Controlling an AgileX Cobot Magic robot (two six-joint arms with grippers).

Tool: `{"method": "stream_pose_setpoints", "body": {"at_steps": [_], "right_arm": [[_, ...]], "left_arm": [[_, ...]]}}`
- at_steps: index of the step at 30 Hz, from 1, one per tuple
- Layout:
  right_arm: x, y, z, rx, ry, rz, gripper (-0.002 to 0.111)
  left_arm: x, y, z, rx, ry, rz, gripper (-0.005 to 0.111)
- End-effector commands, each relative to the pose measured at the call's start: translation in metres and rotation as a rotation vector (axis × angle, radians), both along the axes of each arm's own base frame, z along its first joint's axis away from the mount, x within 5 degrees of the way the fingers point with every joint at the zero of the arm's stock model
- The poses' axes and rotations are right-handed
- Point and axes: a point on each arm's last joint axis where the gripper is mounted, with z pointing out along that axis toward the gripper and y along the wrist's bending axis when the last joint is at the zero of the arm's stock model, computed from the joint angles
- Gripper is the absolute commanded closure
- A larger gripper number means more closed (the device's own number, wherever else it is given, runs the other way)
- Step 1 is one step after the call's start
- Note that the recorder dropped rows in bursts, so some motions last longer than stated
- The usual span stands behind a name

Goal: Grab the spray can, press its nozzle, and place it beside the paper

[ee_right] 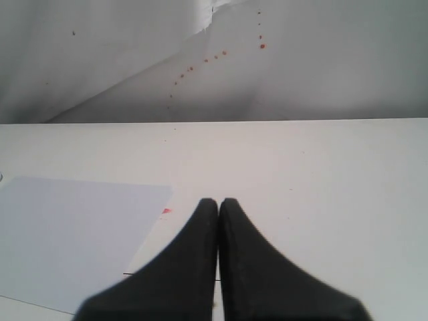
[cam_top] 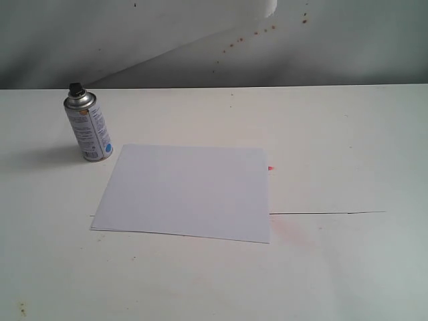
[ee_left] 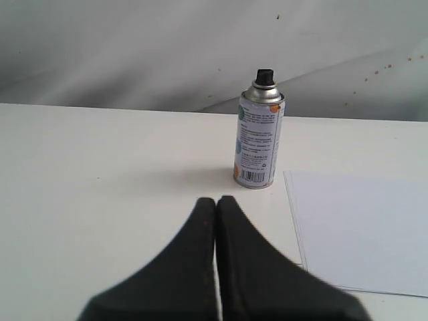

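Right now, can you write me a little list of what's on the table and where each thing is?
spray can: standing upright on the table, just off the paper's far left corner in the exterior view, not on it
nozzle: black, on top of the can, nothing pressing it
paper: lying flat, blank
left gripper: shut, empty, pointing towards the can, apart from it
right gripper: shut, empty, over bare table beside the paper
red mark: small, on the table by the paper's right edge
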Motion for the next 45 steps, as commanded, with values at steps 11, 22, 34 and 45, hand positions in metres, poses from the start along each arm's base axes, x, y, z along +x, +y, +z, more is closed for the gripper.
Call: {"method": "stream_pose_setpoints", "body": {"at_steps": [11,22,34,45], "right_arm": [[-0.0002,-0.0007,-0.0003,0.000,-0.003,-0.009,0.108],[-0.0002,-0.0007,-0.0003,0.000,-0.003,-0.009,0.108],[-0.0002,-0.0007,-0.0003,0.000,-0.003,-0.009,0.108],[-0.0002,-0.0007,-0.0003,0.000,-0.003,-0.009,0.108]], "left_arm": [[-0.0004,-0.0006,-0.0016,0.010,0.003,-0.011,0.107],[-0.0008,-0.0021,-0.0024,0.041,0.007,-0.048,0.107],[-0.0008,-0.0021,-0.0021,0.043,0.004,-0.048,0.107],[-0.0008,-0.0021,-0.0021,0.043,0.004,-0.048,0.107]]}}
